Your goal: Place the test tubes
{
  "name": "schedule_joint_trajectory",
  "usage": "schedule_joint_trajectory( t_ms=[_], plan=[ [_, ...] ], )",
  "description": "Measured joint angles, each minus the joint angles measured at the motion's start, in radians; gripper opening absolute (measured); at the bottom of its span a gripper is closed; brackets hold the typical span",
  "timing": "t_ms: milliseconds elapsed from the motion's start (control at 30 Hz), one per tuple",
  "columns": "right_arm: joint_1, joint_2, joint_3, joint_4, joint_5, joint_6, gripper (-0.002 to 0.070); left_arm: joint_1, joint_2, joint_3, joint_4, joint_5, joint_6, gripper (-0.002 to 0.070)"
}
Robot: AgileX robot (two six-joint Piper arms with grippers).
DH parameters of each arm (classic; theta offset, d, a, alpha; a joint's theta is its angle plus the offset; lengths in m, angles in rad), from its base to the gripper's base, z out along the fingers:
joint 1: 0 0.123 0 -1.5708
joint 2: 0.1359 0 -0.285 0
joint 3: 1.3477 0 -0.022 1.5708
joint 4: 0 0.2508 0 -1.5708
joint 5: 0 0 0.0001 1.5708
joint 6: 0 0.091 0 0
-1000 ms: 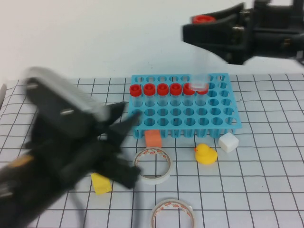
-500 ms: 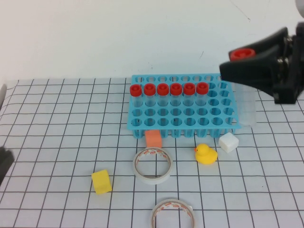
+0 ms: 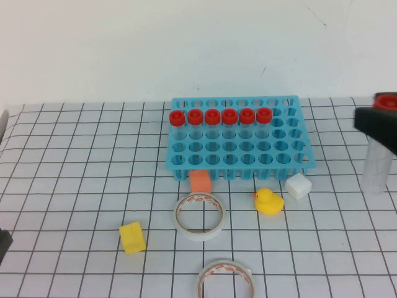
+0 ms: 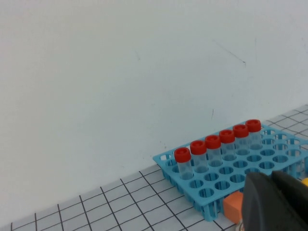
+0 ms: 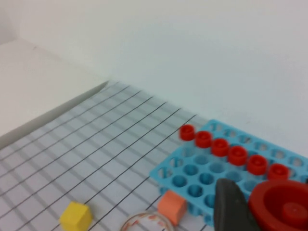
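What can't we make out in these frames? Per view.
- Right gripper, far right of the high view: cut off by that view's right edge, so its grip on the test tube shows only partly.
- Left gripper, low at the near left: shut, but only a dark blur in its wrist view, with all but the fingertips cut off by the frame edge.
- Nearest tape roll: cut off by the high view's bottom edge.

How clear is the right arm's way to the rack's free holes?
Probably yes: the right end effector, holding a tube right of the rack, has nothing between; the shut left end effector sits near-left.
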Motion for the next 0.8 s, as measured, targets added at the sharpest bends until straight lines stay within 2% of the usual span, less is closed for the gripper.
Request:
schedule_joint_trajectory(
  t_ms=[300,633,733,800],
  plan=[
    [0.000,0.051,0.054,0.171,-0.164,0.000,0.0272,0.000,0.000,0.002,0.000,0.000,0.000,-0.0001],
    [0.000,0.129,0.054,0.183,-0.197,-0.158,0.0272,0.000,0.000,0.002,0.000,0.000,0.000,-0.0001],
    [0.000,0.130,0.054,0.041,-0.275,-0.021,0.0272,0.000,0.000,0.002,0.000,0.000,0.000,-0.0001],
    [0.000,0.135,0.054,-0.140,-0.348,0.219,0.0272,0.000,0.000,0.002,0.000,0.000,0.000,-0.0001]
  ],
)
